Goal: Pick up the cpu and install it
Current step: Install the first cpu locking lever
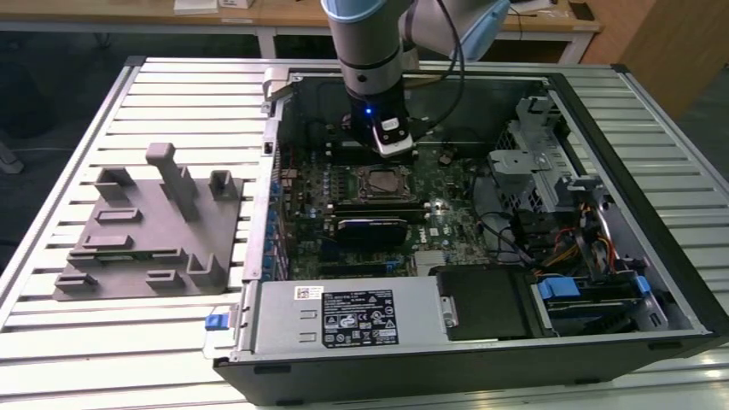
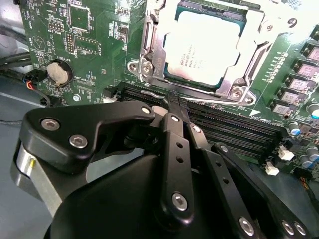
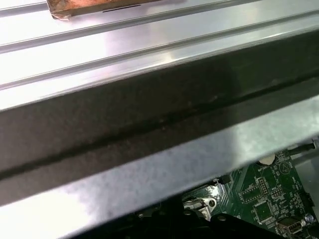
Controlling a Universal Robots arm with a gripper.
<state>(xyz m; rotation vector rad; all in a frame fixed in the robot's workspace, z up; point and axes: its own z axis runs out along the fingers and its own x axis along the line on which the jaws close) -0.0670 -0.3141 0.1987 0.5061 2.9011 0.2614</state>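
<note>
The cpu shows its pale silvery top in the second wrist view, lying flat inside the dark socket with the metal frame around it. My gripper hovers just off the socket's edge, over the black memory slots, with its black fingers pressed together on nothing. In the exterior view the gripper hangs inside the open computer case, just behind the socket on the green motherboard.
A large grey plastic fixture with upright tabs lies on the slatted table at the exterior view's left. The case walls surround the board. A power supply fills the front, drive cages and cables the right. A coin battery sits near the socket.
</note>
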